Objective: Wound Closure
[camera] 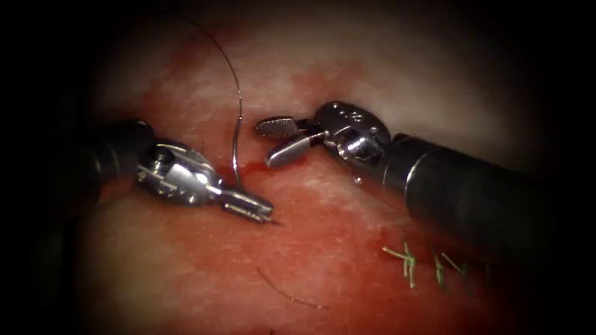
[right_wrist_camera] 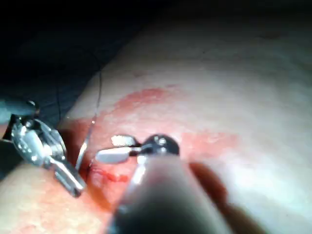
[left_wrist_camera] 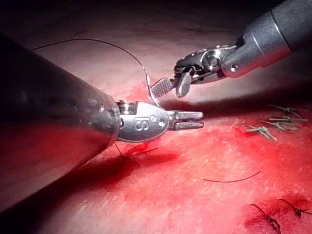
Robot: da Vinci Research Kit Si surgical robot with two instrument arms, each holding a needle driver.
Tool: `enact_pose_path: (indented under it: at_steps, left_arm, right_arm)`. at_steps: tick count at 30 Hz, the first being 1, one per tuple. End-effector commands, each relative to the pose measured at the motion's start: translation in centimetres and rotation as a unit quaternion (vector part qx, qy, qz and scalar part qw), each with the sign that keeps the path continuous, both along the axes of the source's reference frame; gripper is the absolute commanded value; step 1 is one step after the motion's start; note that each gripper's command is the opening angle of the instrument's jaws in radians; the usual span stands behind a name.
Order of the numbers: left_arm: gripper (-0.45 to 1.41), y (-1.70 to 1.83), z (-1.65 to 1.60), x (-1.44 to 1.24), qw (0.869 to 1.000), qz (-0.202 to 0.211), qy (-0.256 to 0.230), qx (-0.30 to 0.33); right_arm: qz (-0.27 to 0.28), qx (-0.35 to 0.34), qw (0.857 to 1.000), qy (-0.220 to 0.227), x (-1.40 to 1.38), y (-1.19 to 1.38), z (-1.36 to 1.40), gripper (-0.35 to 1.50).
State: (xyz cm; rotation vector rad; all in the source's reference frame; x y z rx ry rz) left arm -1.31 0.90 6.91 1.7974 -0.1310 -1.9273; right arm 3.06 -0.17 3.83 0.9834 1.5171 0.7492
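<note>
Needle (camera: 236, 146): held upright, clear of the tissue (camera: 347, 273); the left tool holds it.
Right tool (camera: 279, 139): jaws open, empty, just beside the needle's right.
Left tool (camera: 257, 209): jaws closed on the needle.
Thread (camera: 217, 43): rises from the needle's top.
Risk: I judge a bump could tilt the held needle.
Hidden: needle's middle, in the left tool's jaws.

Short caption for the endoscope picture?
Needle held in shut left pincer, beside open, empty right pincer.
</note>
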Motion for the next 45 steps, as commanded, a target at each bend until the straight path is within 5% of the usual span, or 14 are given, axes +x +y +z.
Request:
enact_pose_path:
  at_steps: [1,13,23,27,28,29,35,37,38,42,45]
  left_arm:
    - [-0.45,0.03,0.07,-0.06,1.0,0.0,-0.001,-0.001]
    - [-0.45,0.01,0.04,-0.06,1.0,-0.001,0.0,-0.007]
    - [-0.45,-0.01,0.0,-0.04,1.0,-0.003,0.003,-0.008]
    - [-0.45,-0.02,-0.01,-0.05,1.0,-0.003,0.004,-0.008]
    - [-0.45,-0.02,-0.02,-0.05,1.0,-0.003,0.004,-0.008]
    - [-0.45,-0.03,-0.03,-0.05,1.0,-0.003,0.004,-0.008]
    - [-0.45,-0.05,-0.11,-0.06,1.0,-0.003,0.003,-0.006]
    - [0.31,-0.02,-0.18,-0.02,0.999,-0.031,0.015,0.035]
    - [0.47,-0.01,-0.19,-0.01,0.997,-0.043,0.02,0.055]
    - [0.83,0.06,-0.28,0.09,0.983,-0.133,0.052,0.118]
    - [0.93,0.06,-0.31,0.13,0.976,-0.156,0.065,0.139]
  right_arm:
    - [0.003,0.002,1.0,0.008,0.12,0.02,0.0,0.98]
    - [0.007,0.005,0.999,0.037,0.55,-0.06,-0.16,0.98]
    - [0.01,0.009,0.999,0.043,0.58,-0.04,-0.17,0.94]
    - [0.009,0.009,0.999,0.046,0.57,-0.06,-0.17,0.44]
    - [0.0,0.011,0.998,0.056,0.57,-0.07,-0.17,-0.08]
    - [-0.005,0.01,0.998,0.059,0.57,-0.07,-0.16,-0.35]
    - [0.006,-0.019,0.998,0.056,0.56,-0.04,-0.16,-0.35]
    - [0.015,-0.029,0.998,0.047,0.48,0.02,-0.19,-0.35]
    - [0.018,-0.034,0.998,0.044,0.47,0.03,-0.19,-0.35]
    - [0.041,-0.055,0.998,0.013,0.3,0.14,-0.23,-0.35]
    - [0.058,-0.064,0.996,-0.004,0.22,0.15,-0.24,-0.35]
